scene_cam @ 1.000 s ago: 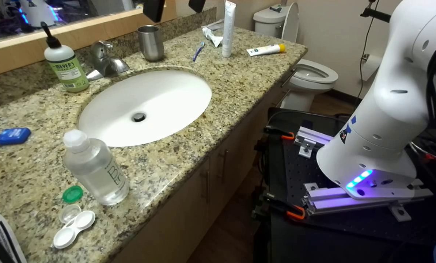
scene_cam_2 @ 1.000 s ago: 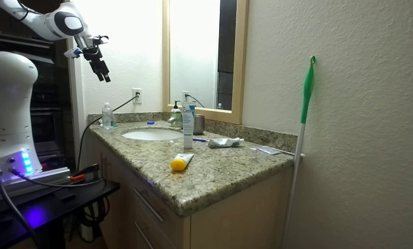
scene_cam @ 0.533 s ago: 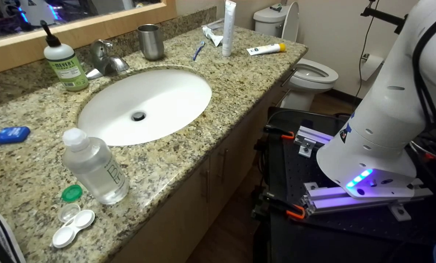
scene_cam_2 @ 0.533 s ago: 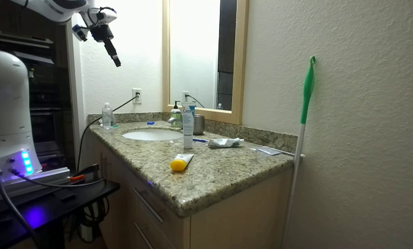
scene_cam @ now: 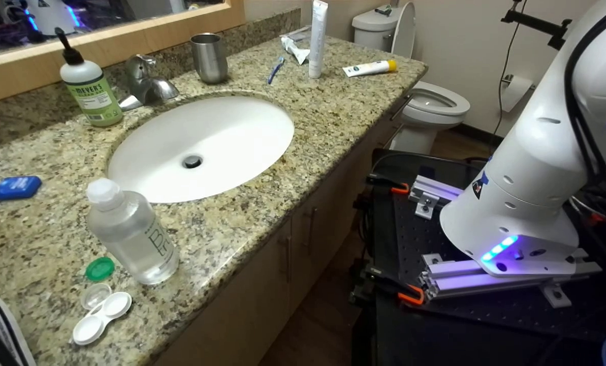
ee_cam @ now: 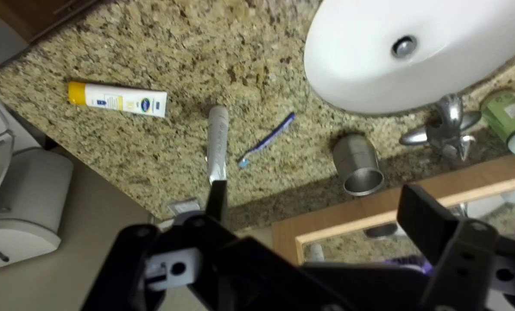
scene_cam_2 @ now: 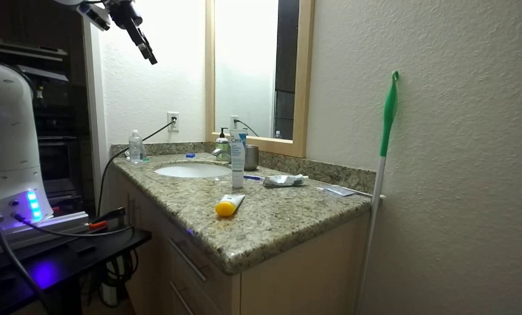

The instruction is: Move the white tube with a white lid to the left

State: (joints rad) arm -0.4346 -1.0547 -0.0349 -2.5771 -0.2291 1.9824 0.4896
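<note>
White tube point(scene_cam_2: 238, 157) upright on countertop point(scene_cam_2: 278, 227), gripper point(ee_cam: 315, 205) spread

The tube stands on its white lid point(scene_cam_2: 237, 182) in both exterior views. Near it lie a blue toothbrush point(ee_cam: 269, 139), a crumpled tube point(scene_cam_2: 282, 180) and a yellow-capped tube point(ee_cam: 123, 99). Farther off are a metal cup point(scene_cam: 210, 58) and the sink point(scene_cam: 247, 127). The gripper hangs high, well apart from the tube, its fingers point(ee_cam: 425, 224) wide apart in the wrist view.

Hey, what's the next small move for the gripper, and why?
Probably shift the open gripper sideways toward the upright white tube before lowering: in the wrist view the tube lines up with one finger, not the gap, and an exterior view shows the gripper high above the counter.
</note>
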